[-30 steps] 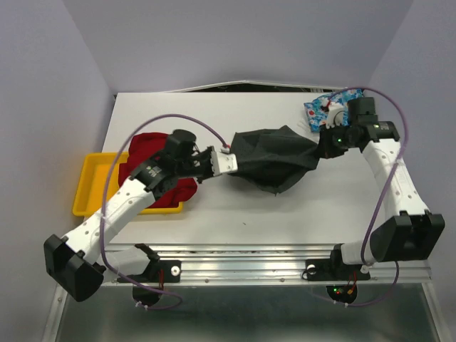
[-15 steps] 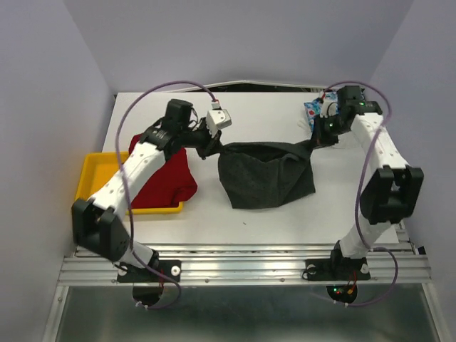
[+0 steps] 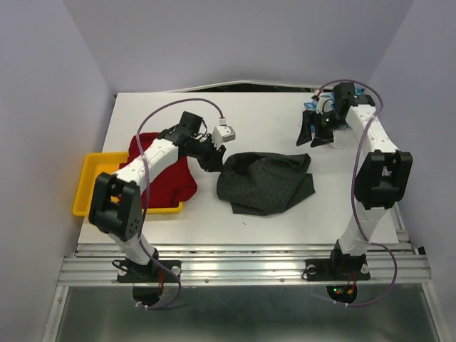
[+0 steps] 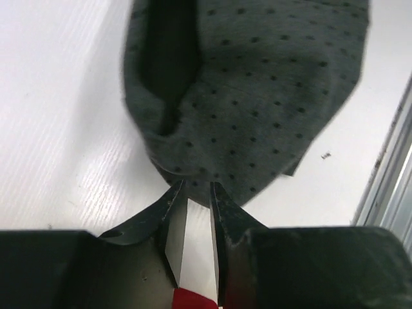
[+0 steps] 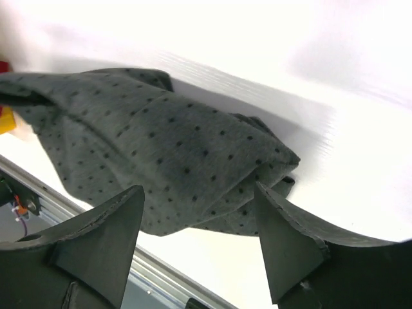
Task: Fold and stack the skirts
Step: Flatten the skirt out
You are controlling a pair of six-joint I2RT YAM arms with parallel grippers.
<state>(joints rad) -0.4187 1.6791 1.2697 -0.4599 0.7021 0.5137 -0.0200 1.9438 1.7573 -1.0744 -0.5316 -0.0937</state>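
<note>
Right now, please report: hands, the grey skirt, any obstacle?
Right hand open, off the cloth. Left hand at edge of grey skirt, grip unclear. Skirt rumpled, unfolded. Red skirt aside, over yellow tray.

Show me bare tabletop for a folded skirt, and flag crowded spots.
Free: the far table strip behind the grey skirt, and the near strip between it and the front rail. Crowded: left side, red skirt over the yellow tray; far right corner, around the right fingers.

Soft, even light fills the top view, and the white bench [image 3: 271, 228] looks bright. In both wrist views the bench glares almost pure white. The left pincer [image 4: 196, 188] looks dark and blurry up close.
</note>
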